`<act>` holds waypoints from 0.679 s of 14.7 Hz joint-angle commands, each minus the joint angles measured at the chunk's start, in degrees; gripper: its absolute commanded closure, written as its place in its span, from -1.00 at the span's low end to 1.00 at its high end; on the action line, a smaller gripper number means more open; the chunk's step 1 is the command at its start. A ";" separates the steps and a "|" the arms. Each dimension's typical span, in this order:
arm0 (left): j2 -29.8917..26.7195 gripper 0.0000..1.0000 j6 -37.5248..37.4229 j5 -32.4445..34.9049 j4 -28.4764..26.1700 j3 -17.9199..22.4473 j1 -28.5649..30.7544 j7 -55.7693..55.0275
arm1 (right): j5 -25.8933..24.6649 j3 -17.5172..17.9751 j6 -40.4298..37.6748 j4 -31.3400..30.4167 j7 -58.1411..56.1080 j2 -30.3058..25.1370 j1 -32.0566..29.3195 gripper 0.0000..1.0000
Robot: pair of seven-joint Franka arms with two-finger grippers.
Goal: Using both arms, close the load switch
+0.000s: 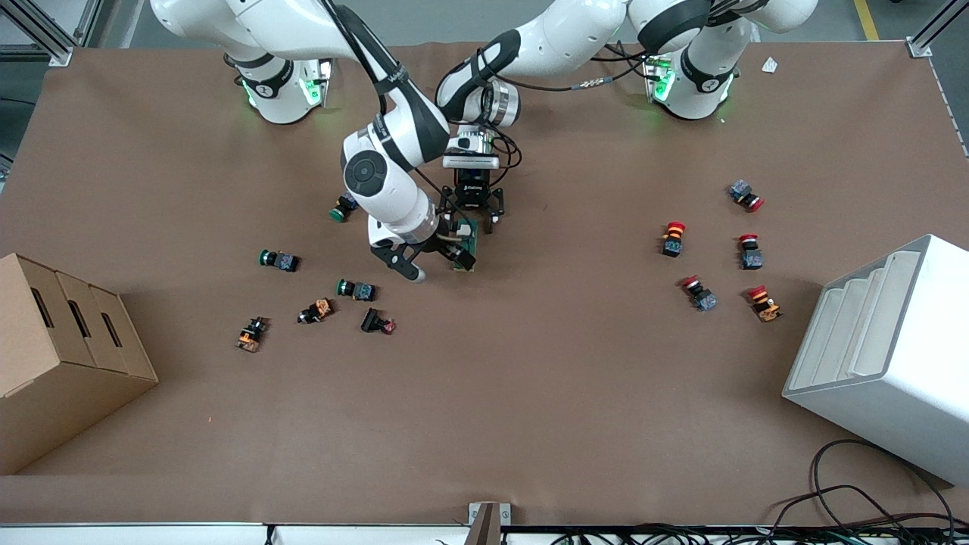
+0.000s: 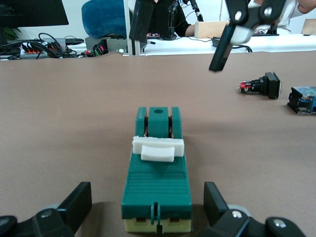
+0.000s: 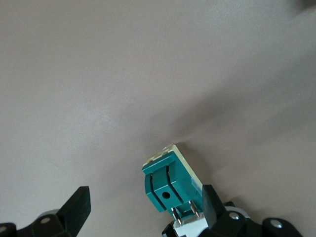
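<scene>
Load switch (image 1: 466,247) lay flat on the table mid-way between the arm bases, white lever (image 2: 158,148) on top. Left gripper (image 1: 474,218) sat low at the switch's 12 o'clock, wrist tilted nearly level, fingers (image 2: 217,202) spread either side, not touching. Right gripper (image 1: 435,265) hovered above, pointing nearly straight down, jaws wide, one finger (image 3: 213,207) just beside the switch.
</scene>
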 commanded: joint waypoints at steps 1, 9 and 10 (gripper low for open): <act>1.41 -1.00 -0.29 1.39 1.28 0.59 -0.55 0.01 | 1.48 -0.50 4.49 -2.72 0.61 0.82 1.85 -1.00; 1.67 -1.00 -0.29 1.39 1.28 0.50 -0.55 -0.26 | 1.57 -0.50 5.47 -2.90 2.46 1.88 3.17 -1.00; 1.67 -1.00 -0.29 1.39 1.28 0.59 -0.55 -0.17 | 1.66 -0.50 5.56 -2.82 2.55 2.23 3.52 -1.00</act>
